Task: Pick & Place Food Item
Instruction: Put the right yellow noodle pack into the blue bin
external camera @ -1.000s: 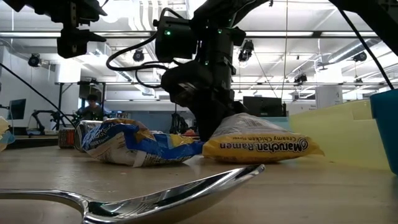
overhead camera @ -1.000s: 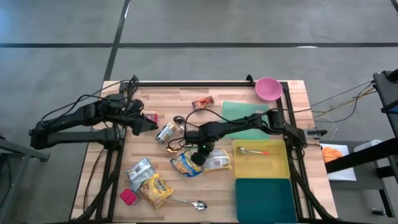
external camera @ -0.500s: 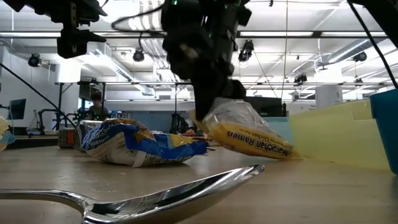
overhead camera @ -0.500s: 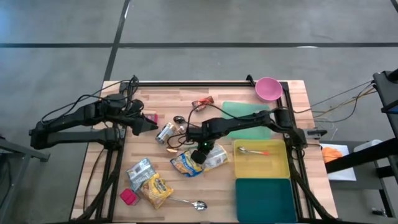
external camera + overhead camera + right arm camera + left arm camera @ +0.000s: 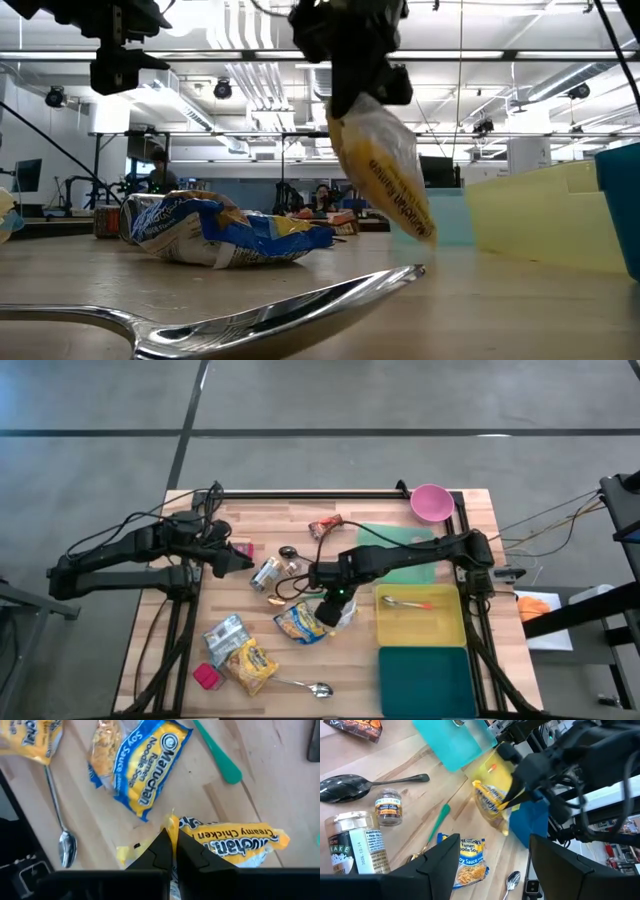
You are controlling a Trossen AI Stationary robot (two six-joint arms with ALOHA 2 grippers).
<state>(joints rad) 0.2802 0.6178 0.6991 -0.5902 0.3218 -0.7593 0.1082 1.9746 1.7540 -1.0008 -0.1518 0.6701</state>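
High view: the right gripper [image 5: 331, 607], at frame centre, is pinched on the edge of a yellow ramen packet [image 5: 342, 612]; the yellow tray [image 5: 450, 628] sits just right of it. The left gripper [image 5: 243, 558] waits at centre-left, fingers apart and empty.

Low view: the packet [image 5: 385, 170] dangles clear of the table [image 5: 500, 310].

Right wrist view: fingers [image 5: 161, 851] are clamped together on the packet's seam [image 5: 172, 827]. Best to lift higher and travel slowly, so the hanging end clears the tray wall.

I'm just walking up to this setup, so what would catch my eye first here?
The right gripper, mid-table, is shut on a creamy chicken ramen packet that dangles clear of the wood. Beside it lies a blue soy sauce ramen packet, with the yellow tray to its right. The left gripper waits above the left side.
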